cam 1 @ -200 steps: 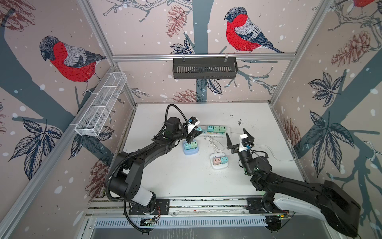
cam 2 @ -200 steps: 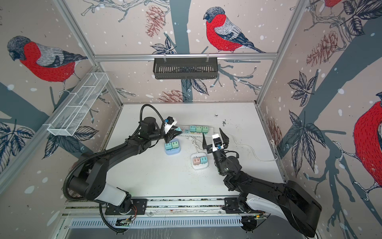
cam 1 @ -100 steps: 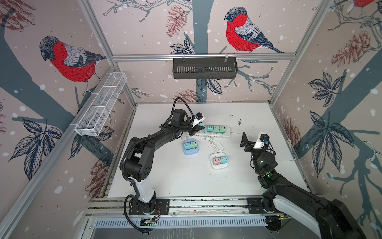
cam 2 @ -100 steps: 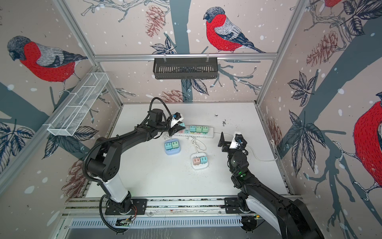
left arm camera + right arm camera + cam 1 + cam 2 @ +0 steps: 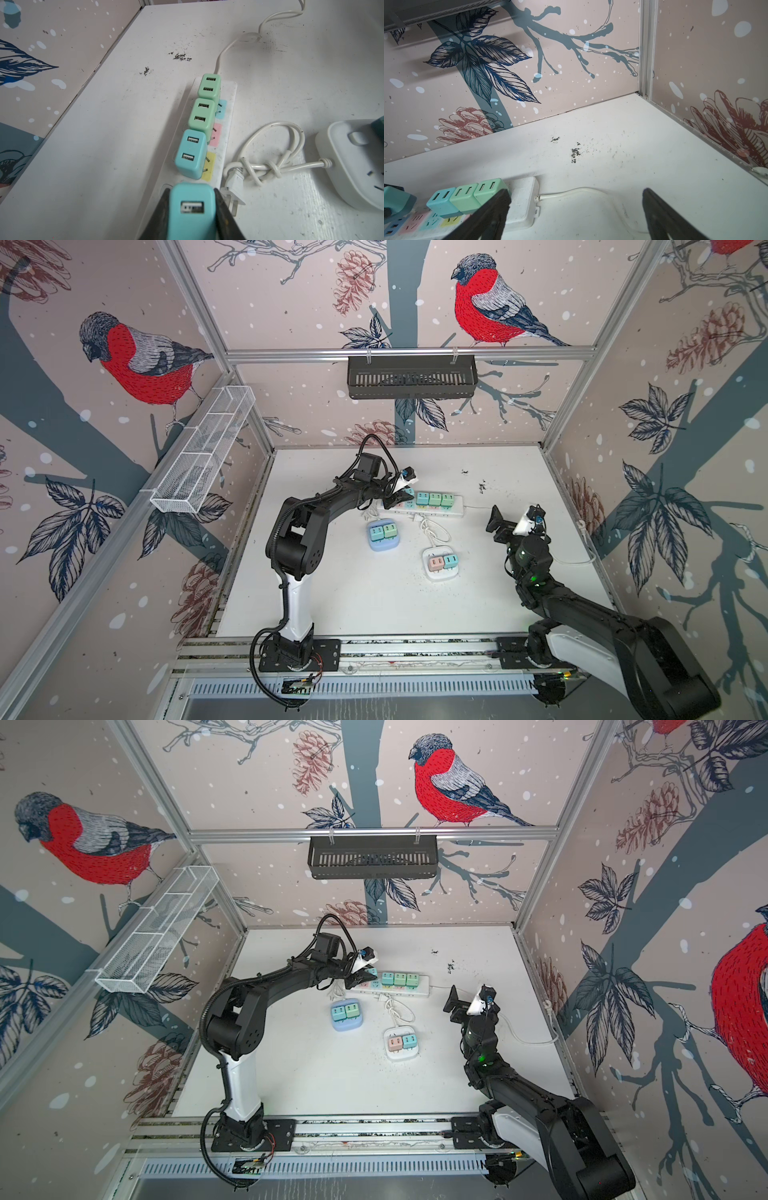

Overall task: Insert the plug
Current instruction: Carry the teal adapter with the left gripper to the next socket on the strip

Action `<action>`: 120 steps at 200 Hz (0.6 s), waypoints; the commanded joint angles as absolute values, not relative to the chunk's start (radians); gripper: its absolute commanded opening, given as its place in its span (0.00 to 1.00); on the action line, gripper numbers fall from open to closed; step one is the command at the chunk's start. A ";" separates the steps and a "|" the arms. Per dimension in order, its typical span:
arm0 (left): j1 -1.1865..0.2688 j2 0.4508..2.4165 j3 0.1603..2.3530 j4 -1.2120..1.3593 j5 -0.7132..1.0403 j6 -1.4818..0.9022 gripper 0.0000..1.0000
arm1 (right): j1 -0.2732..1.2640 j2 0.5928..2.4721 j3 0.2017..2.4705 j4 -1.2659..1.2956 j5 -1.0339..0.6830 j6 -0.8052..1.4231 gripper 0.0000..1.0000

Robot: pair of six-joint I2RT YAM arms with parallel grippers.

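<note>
**Blue plug held at the free end of the power strip**

We see the left gripper (image 5: 191,194) closed on a blue plug (image 5: 191,209), one black finger pressed to each of its sides. The plug is at the left end of the white power strip (image 5: 456,508) in both top views, just beside the row of three plugs already seated there: a blue one (image 5: 191,153) nearest, then two green ones (image 5: 201,118) (image 5: 208,86). The held plug lines up with that row. Its prongs are not in a socket yet, only above the strip.

The right gripper (image 5: 576,196) is spread wide and holds nothing. It hangs near the other end of the strip, where the strip's white cable (image 5: 571,192) leaves, and touches neither.

In front of the strip, on the white table (image 5: 374,605), lie two smaller outlet blocks. The pale blue block (image 5: 384,548) carries two plugs, and the white block (image 5: 440,576) carries a pink plug (image 5: 435,563) and a blue plug (image 5: 451,561). The white block's cord (image 5: 268,168) is knotted into a loop between it and the strip.
</note>
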State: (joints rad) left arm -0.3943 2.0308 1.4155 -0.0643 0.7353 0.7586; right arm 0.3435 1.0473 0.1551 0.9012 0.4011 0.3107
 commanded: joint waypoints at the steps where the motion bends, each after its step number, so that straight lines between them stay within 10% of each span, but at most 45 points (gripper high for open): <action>1: -0.390 2.063 1.448 -0.121 0.770 0.820 0.00 | 0.340 1.048 0.151 0.962 0.404 0.329 0.99; 120: -0.390 2.188 1.576 -0.193 0.788 0.854 0.00 | 0.338 1.055 0.150 0.969 0.388 0.329 0.99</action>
